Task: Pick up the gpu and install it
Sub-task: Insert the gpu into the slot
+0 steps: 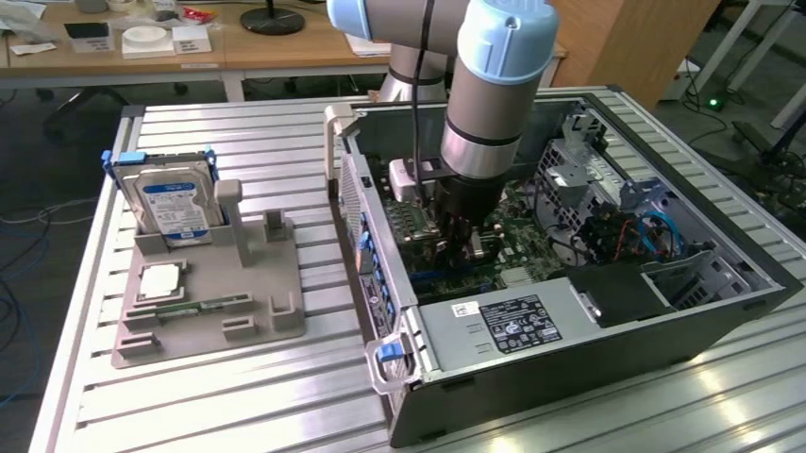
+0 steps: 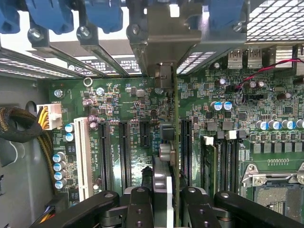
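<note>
We see the tool [image 2: 164,202] clamped on the gpu [image 2: 167,142], held edge-on inside the open computer case [image 1: 705,311], just above the motherboard [image 2: 266,142], between black expansion slots [image 2: 124,147].

The gripper [image 2: 164,202] is closed on the gpu [image 2: 167,156], which stands on edge between its black fingers [image 2: 137,209] and runs away from the camera toward the case's rear wall. The card's silvery bracket [image 2: 164,35] sits among the slot openings there, flanked by blue clips [image 2: 102,14]. The card stands over the green motherboard [image 2: 223,123], in line with the black expansion slots [image 2: 124,147]; whether it is fully seated cannot be told. A white slot [image 2: 83,156] lies further aside, next to a braided cable bundle [image 2: 21,128] with a white connector [image 2: 50,115]. An empty processor socket [image 2: 273,178] lies on the opposite side.
</note>
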`<state>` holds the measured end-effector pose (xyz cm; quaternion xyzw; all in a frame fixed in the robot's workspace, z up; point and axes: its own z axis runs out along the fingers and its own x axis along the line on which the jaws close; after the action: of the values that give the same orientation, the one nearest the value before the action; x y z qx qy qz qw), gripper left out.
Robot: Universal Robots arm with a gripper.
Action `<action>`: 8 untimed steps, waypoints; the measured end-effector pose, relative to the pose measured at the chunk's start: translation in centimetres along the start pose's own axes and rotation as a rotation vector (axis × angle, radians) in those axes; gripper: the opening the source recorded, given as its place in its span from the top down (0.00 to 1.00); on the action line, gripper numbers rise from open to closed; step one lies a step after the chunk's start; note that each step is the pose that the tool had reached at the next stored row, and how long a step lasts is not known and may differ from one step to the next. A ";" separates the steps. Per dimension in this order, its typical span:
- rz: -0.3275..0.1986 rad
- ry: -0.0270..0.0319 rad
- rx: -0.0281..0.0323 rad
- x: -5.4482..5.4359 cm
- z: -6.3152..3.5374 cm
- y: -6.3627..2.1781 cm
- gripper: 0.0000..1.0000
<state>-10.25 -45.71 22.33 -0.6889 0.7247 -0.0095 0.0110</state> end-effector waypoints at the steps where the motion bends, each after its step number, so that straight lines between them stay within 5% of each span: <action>1: 0.000 0.0000 0.0000 0.0 0.00 0.00 0.72; 8: 0.000 0.0000 0.0001 0.0 0.00 0.01 0.72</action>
<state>-10.26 -45.70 22.32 -0.6890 0.7247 -0.0096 0.0111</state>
